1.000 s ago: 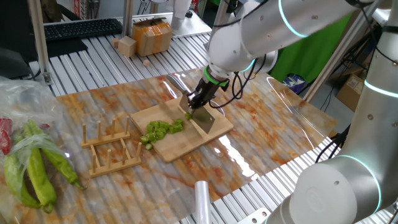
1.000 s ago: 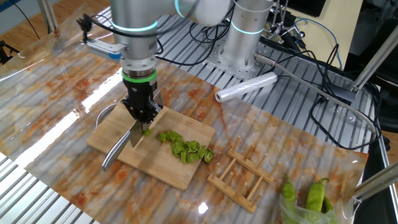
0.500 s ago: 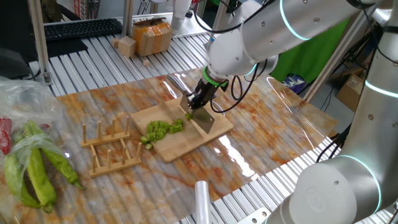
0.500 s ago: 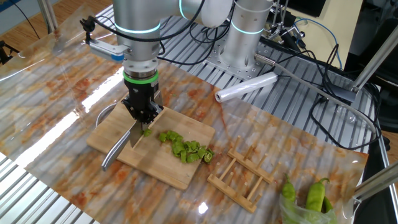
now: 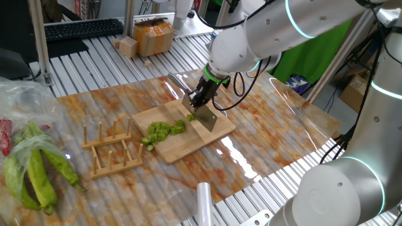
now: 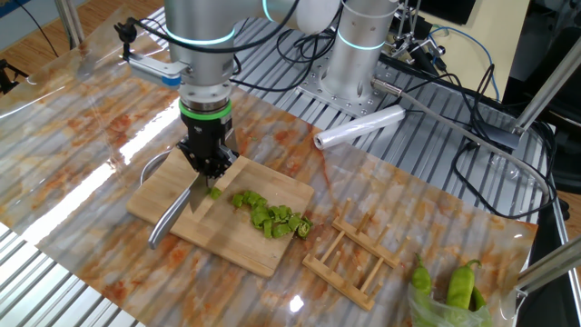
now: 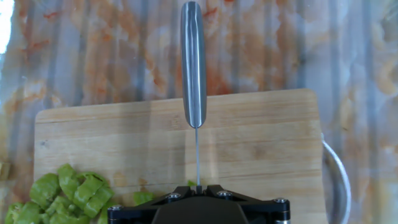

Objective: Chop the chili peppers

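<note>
Knife [image 6: 186,202] slightly higher above chili chunks [image 6: 270,216] than before.

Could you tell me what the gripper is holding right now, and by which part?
The gripper is shut on a knife, gripping it by the blade's upper edge; the metal handle sticks out free over the cutting board.

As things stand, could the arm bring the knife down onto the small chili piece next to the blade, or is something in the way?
Probably yes. The gripper is shut on the knife, whose blade hangs just beside that chili piece on the cutting board. Nothing lies between them; the chopped pile sits further along.
</note>
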Robot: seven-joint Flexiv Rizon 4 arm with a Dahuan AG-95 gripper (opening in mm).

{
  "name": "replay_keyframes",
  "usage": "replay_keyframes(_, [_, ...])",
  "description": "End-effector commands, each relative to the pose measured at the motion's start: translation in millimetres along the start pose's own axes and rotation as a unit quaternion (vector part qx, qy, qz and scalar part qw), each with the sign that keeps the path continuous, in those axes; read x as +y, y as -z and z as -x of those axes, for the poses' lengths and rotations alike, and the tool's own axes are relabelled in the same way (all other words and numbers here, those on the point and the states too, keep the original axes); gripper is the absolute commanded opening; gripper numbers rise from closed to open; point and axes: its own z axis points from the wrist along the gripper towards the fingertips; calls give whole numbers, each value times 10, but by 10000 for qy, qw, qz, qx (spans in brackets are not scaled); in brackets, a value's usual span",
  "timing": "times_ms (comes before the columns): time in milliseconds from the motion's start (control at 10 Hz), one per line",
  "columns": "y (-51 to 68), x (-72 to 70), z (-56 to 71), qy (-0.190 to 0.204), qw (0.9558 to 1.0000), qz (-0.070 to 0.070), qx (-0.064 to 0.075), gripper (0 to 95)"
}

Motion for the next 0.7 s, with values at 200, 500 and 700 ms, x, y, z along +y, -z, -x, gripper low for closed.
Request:
replay_keyframes(200, [27, -120, -19, 210, 9997, -132, 13, 0])
replay_keyframes(500, [30, -168, -34, 227, 9996, -140, 12, 0])
replay_keyframes(700, [28, -204, -50, 247, 9996, -136, 19, 0])
